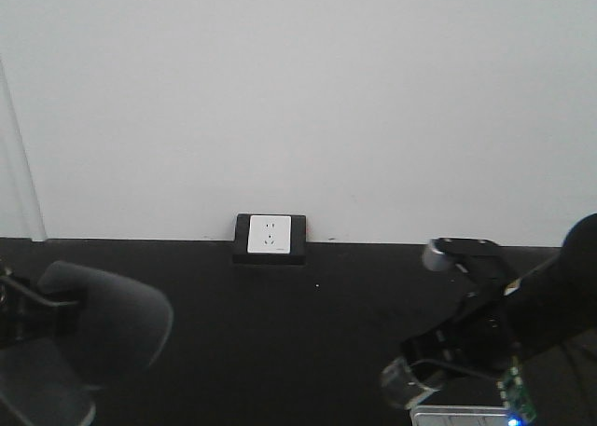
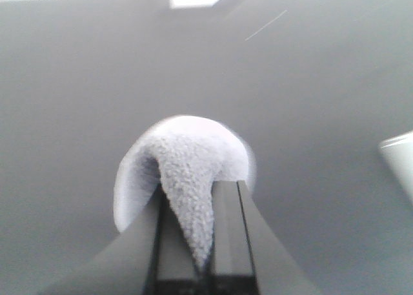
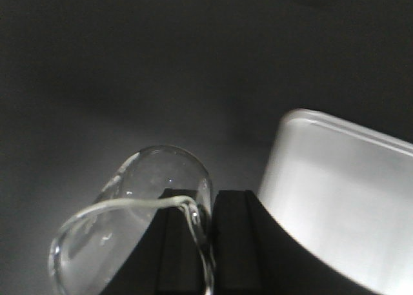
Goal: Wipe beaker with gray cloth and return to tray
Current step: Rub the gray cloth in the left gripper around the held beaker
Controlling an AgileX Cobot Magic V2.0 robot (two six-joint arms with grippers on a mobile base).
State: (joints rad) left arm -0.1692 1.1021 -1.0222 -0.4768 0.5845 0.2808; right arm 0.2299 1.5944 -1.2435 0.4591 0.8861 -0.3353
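Note:
My left gripper [image 2: 200, 198] is shut on the gray cloth [image 2: 187, 172], which bunches out in front of the jaws; in the front view the cloth [image 1: 107, 319] hangs at the lower left above the dark table. My right gripper [image 3: 211, 201] is shut on the rim of the clear glass beaker [image 3: 139, 211], one finger inside and one outside, holding it tilted above the table. In the front view the beaker [image 1: 410, 381] is at the lower right under the right arm. The white tray [image 3: 342, 198] lies just right of the beaker; its edge shows in the left wrist view [image 2: 399, 159].
A white wall socket on a black plate [image 1: 270, 238] sits at the back edge of the dark table [image 1: 308, 342], against a white wall. A tray corner [image 1: 457, 415] shows at the bottom right of the front view.

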